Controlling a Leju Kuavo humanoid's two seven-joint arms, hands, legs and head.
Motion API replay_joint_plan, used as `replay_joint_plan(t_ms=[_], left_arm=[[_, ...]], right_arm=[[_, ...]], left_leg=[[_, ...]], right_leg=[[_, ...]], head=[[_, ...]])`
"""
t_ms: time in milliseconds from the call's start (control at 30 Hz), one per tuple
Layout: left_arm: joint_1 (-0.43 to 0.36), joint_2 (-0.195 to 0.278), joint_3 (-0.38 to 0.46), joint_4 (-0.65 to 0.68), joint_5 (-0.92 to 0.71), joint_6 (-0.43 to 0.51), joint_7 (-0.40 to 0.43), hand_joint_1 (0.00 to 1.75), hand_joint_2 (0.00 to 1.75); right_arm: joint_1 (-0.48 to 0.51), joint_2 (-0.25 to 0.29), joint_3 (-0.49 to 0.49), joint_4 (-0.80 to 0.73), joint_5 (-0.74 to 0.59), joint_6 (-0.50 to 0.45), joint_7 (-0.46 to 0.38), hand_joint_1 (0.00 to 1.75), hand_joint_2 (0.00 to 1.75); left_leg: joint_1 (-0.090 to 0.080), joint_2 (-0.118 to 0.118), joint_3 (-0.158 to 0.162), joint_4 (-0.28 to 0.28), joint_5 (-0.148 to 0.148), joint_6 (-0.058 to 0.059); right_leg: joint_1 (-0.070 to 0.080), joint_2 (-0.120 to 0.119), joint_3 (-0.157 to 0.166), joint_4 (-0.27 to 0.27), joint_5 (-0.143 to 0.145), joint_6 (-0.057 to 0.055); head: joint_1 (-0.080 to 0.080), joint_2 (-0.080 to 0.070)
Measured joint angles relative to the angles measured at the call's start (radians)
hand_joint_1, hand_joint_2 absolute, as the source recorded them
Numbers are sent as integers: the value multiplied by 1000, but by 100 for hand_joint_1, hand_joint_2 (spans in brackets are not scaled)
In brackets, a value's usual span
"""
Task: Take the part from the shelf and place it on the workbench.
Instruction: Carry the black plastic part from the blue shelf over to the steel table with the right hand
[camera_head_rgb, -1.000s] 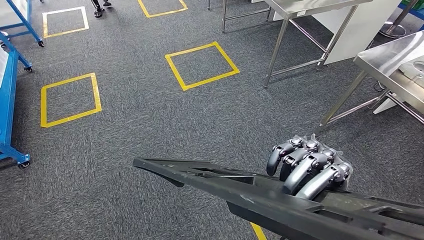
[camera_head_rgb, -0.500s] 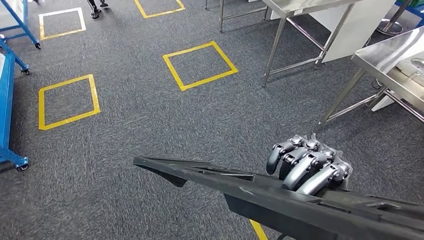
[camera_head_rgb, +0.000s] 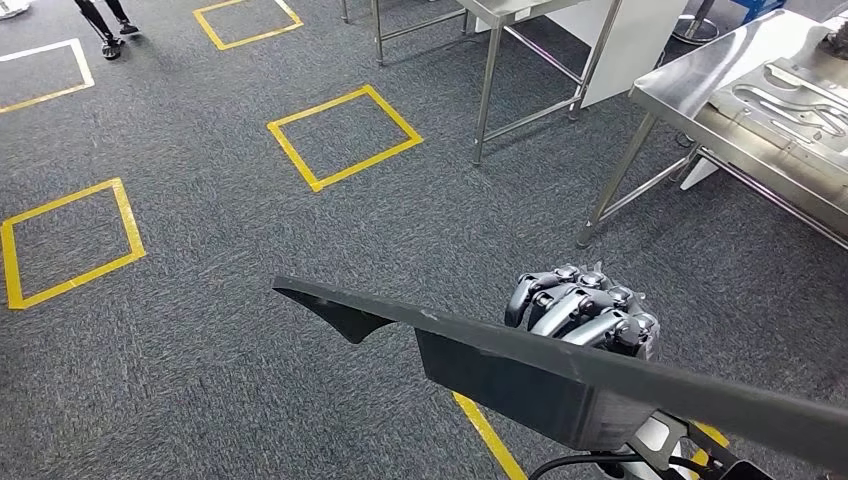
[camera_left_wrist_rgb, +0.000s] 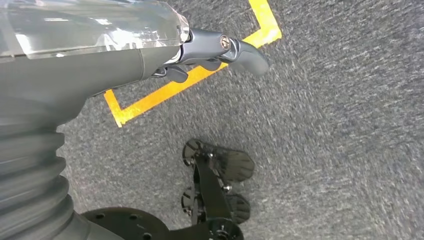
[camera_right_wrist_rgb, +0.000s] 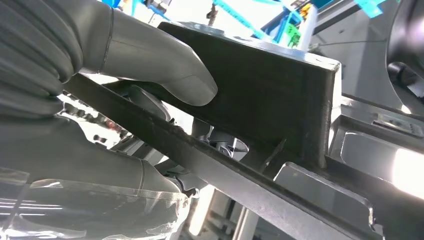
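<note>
- Head view: the part (camera_head_rgb: 560, 375) is a long, flat, matte black piece with a pointed tip and a thick boxed section underneath. It is carried low across the view above the floor (camera_head_rgb: 200, 300), not on the table (camera_head_rgb: 690, 90).
- The right hand (camera_head_rgb: 580, 312) grips the part, its dark metallic fingers (camera_head_rgb: 560, 300) curled over the far edge.
- The floor is dark, flecked grey carpet marked with yellow tape squares (camera_head_rgb: 343, 135).
- The table is brushed steel on thin steel legs, upper right, and carries a pressed grey metal panel (camera_head_rgb: 790, 100) with curved ribs. A second steel table (camera_head_rgb: 500, 20) stands behind it.
- A person's feet (camera_head_rgb: 105, 25) show at the top left.
- Against half a second ago the whole scene has shifted: the camera has turned right, so more of the table top shows and the blue cart has left the view. The part now shows its plain flat face rather than its ribbed side.
- Left wrist view: the left hand (camera_left_wrist_rgb: 215, 50) hangs over the carpet and a yellow tape corner (camera_left_wrist_rgb: 195, 80), holding nothing, its fingers open and nearly straight.
- Right wrist view: the smooth grey thumb (camera_right_wrist_rgb: 165, 70) presses on the part's (camera_right_wrist_rgb: 270, 95) black boxed section, a thin edge rail running under it; beyond lies shiny steel.
</note>
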Motion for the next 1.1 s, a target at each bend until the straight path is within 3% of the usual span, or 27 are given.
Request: replay_joint_plan(t_ms=[67, 133, 200, 233, 267, 300, 333, 400, 467, 500, 567, 633, 700, 767, 800, 833, 933, 1000, 1100], left_arm=[[-2, 0, 0, 0, 0, 0, 0, 0, 175], [-4, -1, 0, 0, 0, 0, 0, 0, 175], [-3, -1, -1, 0, 0, 0, -1, 0, 175], [-1, -1, -1, 0, 0, 0, -1, 0, 175], [0, -1, -1, 0, 0, 0, 0, 0, 175], [0, -1, -1, 0, 0, 0, 0, 0, 175], [-1, -1, -1, 0, 0, 0, 0, 0, 175], [-2, -2, -1, 0, 0, -1, 0, 0, 175], [-3, -3, -1, 0, 0, -1, 0, 0, 175], [-3, -3, -1, 0, 0, -1, 0, 0, 175], [-5, -3, -1, 0, 0, -1, 0, 0, 175], [-8, -3, -1, 0, 0, -1, 0, 0, 175], [-8, -3, -1, 0, 0, -1, -1, 0, 175], [-3, -3, -1, 0, 0, -1, 0, 0, 175], [-1, -3, -1, 0, 0, -1, 0, 0, 175], [0, -3, -1, 0, 0, -1, 0, 0, 175], [-3, -2, -1, 0, 0, -1, 0, 0, 175], [-7, -1, -1, 0, 0, 0, 0, 0, 175], [-8, -2, -1, 0, 0, 0, 0, 0, 175]], right_arm=[[2, 1, 0, 2, 1, 0, 0, 175, 175], [2, 1, 0, 3, 1, 0, 0, 175, 175], [2, 1, 0, 5, 1, 0, 0, 175, 175], [3, 2, 0, 7, 1, 0, 0, 175, 175], [4, 2, 0, 9, 2, 0, 0, 175, 175], [4, 2, 0, 10, 2, 0, 0, 175, 175], [5, 2, 0, 12, 2, 0, 0, 175, 175], [4, 2, 0, 12, 2, 0, 0, 175, 175], [3, 2, 0, 12, 1, 0, 0, 175, 175], [3, 3, 0, 12, 1, 0, 0, 175, 175], [4, 3, 0, 12, 1, 0, 0, 175, 175], [3, 5, 0, 12, 1, 0, 0, 175, 175], [2, 8, 0, 12, 1, 0, 0, 175, 175], [3, 10, 0, 13, 1, 0, 0, 175, 175], [4, 11, 0, 13, 1, 0, 0, 175, 175], [4, 11, 0, 14, 1, 0, 0, 175, 175], [4, 11, 0, 14, 1, 0, 0, 175, 175], [4, 11, 0, 14, 1, 0, 0, 175, 175], [4, 12, 0, 14, 2, 0, 0, 175, 175]], left_leg=[[0, 21, 2, -6, 4, 11], [3, 44, 6, -16, 10, 24], [1, 70, 8, -20, 10, 31], [-1, 83, 7, -20, 9, 32], [-2, 97, 7, -19, 8, 32], [-2, 110, 8, -19, 6, 32], [-2, 122, 9, -18, 5, 30], [-3, 142, 15, -16, -1, 25], [-7, 158, 20, -15, -6, 16], [-8, 166, 22, -15, -8, 11], [-8, 178, 25, -16, -11, -1], [-4, 148, 17, 15, -36, -12], [-1, 101, -34, 129, -99, -20], [0, 87, -102, 264, -149, -23], [0, 86, -117, 289, -147, -22], [0, 86, -113, 272, -124, -21], [-1, 74, -27, 69, -19, -10], [-3, 64, 0, 3, -1, 0], [-2, 67, 1, -5, 4, 18]], right_leg=[[-3, 12, -5, 0, 1, 13], [-1, -25, -23, 38, -25, 23], [-1, -81, -82, 159, -90, 31], [-4, -93, -117, 230, -120, 35], [-6, -98, -143, 280, -135, 38], [-7, -101, -149, 292, -129, 40], [-8, -105, -132, 260, -104, 40], [-6, -136, -54, 112, -39, 34], [2, -163, -1, 8, -6, 21], [5, -165, 4, -5, -5, 15], [5, -143, 2, -8, -1, 5], [-1, -125, 6, -16, 5, -7], [-2, -106, 8, -20, 8, -15], [0, -83, 7, -18, 8, -18], [1, -72, 7, -16, 7, -19], [1, -63, 8, -14, 6, -19], [2, -43, 10, -5, -1, -12], [4, -37, 6, -1, -2, -2], [3, -43, 1, 2, -6, 15]], head=[[0, 0], [0, 0], [0, 0], [0, 0], [0, 0], [0, 0], [0, 0], [0, 0], [0, 0], [0, 0], [0, 0], [0, 0], [0, 0], [0, 0], [0, 0], [0, 0], [0, 0], [0, 0], [0, 0]])
